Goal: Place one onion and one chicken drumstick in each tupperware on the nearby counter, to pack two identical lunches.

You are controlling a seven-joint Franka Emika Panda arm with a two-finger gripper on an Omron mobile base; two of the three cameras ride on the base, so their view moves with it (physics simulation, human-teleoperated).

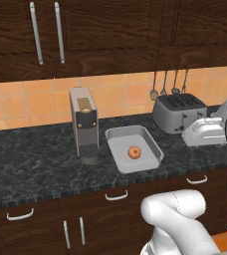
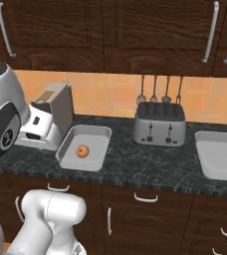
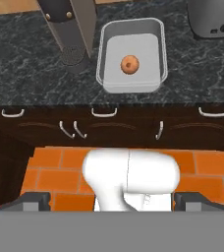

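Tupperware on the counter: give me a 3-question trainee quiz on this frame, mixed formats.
1. True or false: the tupperware between the coffee machine and the toaster already holds an onion.
2. Multiple choice: what lies in the second tupperware, right of the toaster in the right base view? A) an onion B) a drumstick C) nothing visible
3. Fill in: judged by its contents, the first tupperware lacks a chicken ______ to make a full lunch.

Key
1. True: one round onion sits near its middle, with nothing else in the tray.
2. C: its visible floor is bare, though the frame edge cuts it off.
3. drumstick
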